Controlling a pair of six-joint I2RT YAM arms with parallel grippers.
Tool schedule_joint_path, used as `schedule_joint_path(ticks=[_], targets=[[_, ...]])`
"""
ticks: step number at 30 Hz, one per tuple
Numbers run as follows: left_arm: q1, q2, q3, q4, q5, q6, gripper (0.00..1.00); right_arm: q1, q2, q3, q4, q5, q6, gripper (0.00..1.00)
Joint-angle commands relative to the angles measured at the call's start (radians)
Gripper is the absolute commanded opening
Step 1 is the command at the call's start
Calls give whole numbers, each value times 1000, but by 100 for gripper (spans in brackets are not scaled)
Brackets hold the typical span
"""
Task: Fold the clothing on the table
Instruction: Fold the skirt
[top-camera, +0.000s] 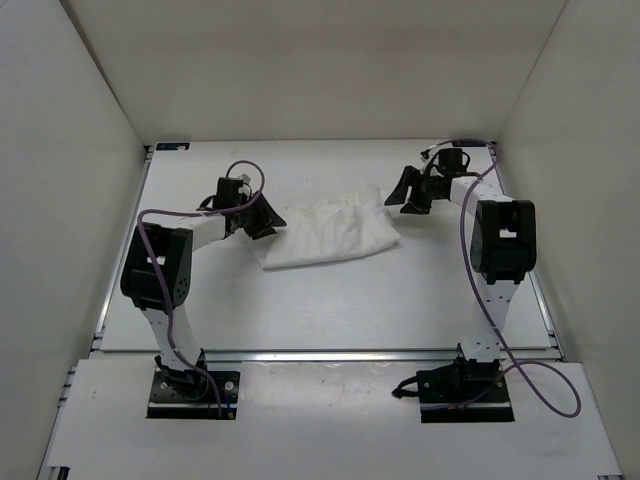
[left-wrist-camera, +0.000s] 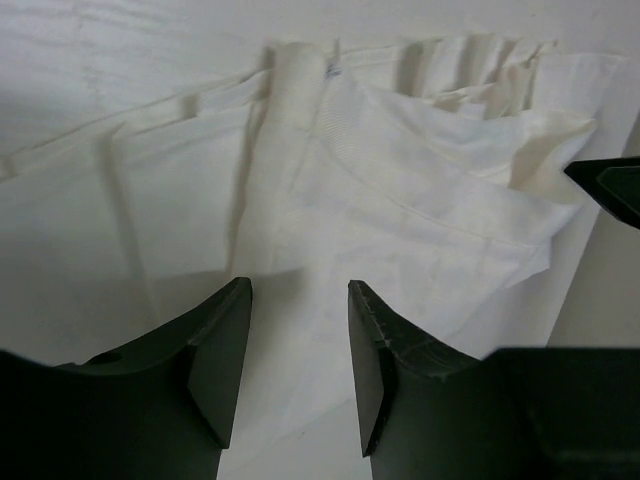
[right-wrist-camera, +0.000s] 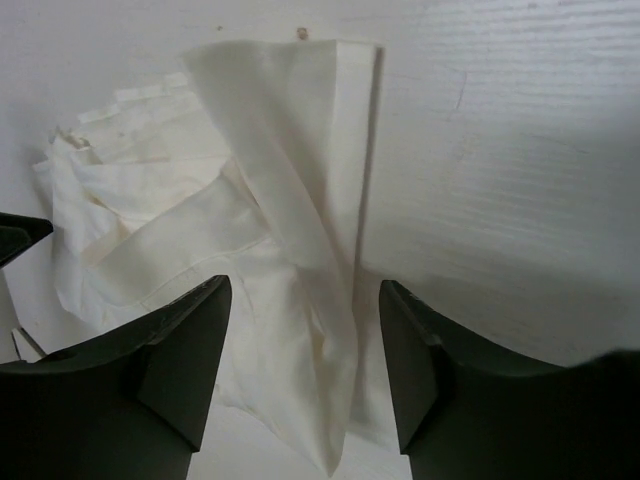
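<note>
The clothing (top-camera: 325, 235), a white thin garment, lies bunched and partly folded in the middle of the table (top-camera: 330, 310). My left gripper (top-camera: 262, 218) is at its left end and stands open. In the left wrist view the fingertips (left-wrist-camera: 298, 340) straddle a gap with the cloth (left-wrist-camera: 400, 190) lying flat beneath, not pinched. My right gripper (top-camera: 405, 195) is at the garment's right end, also open. From the right wrist the jaws (right-wrist-camera: 305, 340) stand wide over a pointed fold of the cloth (right-wrist-camera: 280, 130).
White walls (top-camera: 80, 150) close in the table on the left, right and far sides. Metal rails (top-camera: 330, 354) run along the table edges. Purple cables (top-camera: 470, 215) loop off both arms. The arm bases (top-camera: 195, 390) are at the near edge.
</note>
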Motion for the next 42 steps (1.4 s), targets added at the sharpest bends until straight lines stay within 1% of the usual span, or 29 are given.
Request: schedule_joint_path(ticks=[1,3,4,6,9,12,16,19,21,22,24,26,27,29,30,31,32,34,35,36,37,39,40,41,42], targets=[[8,-58,-28,-33,-41,31,54,8,-33,-20,-45,64,-11,60],[5,-101,-56,-78,-72,54,55,20,-102,-104,-37,82,57,63],[1,-134,-74,-92,-78,69,56,18,-122,-168,-16,70,63,65],[2,-184,-100,-122,-105,80,57,32,-220,-303,35,93,104,67],[-7,-238,-140,-149,-110,91,58,57,-321,-426,76,122,143,72],[-12,-284,-223,-117,-118,80,57,67,-351,-479,119,104,177,74],[-21,-277,-271,-98,-125,69,57,64,-297,-479,170,73,226,74],[-36,-266,-284,-124,-165,81,57,63,-256,-476,207,88,276,73],[-45,-272,-298,-118,-182,71,59,66,-242,-479,219,105,290,70],[-58,-269,-307,-106,-188,60,61,70,-234,-482,233,105,298,69],[-67,-269,-326,-84,-195,57,70,64,-220,-474,234,116,312,65],[-71,-260,-330,-63,-217,54,75,58,-222,-490,257,133,336,61],[-79,-244,-321,-60,-221,58,76,54,-222,-503,271,142,342,60],[-87,-217,-315,-50,-216,55,75,47,-230,-534,303,142,365,54],[-88,-198,-318,-47,-211,46,72,40,-234,-546,306,147,368,53],[-87,-192,-304,-38,-195,43,62,38,-240,-546,308,151,375,49],[-94,-174,-303,-35,-182,42,56,26,-246,-557,312,164,375,43],[-105,-166,-298,-20,-178,41,28,18,-254,-571,320,155,378,22],[-117,-163,-298,-18,-172,34,23,5,-262,-577,320,159,382,10],[-125,-151,-294,-11,-162,34,13,4,-269,-577,319,179,378,4],[-133,-139,-292,-7,-161,31,7,-5,-280,-575,308,179,370,0],[-145,-126,-286,23,-120,28,0,-5,-311,-553,245,200,327,0],[-159,-111,-271,29,-116,20,0,-28,-312,-539,230,204,315,0],[-177,-97,-263,43,-113,14,0,-34,-335,-511,170,214,272,0],[-182,-92,-258,52,-112,8,0,-31,-348,-446,109,242,217,0]])
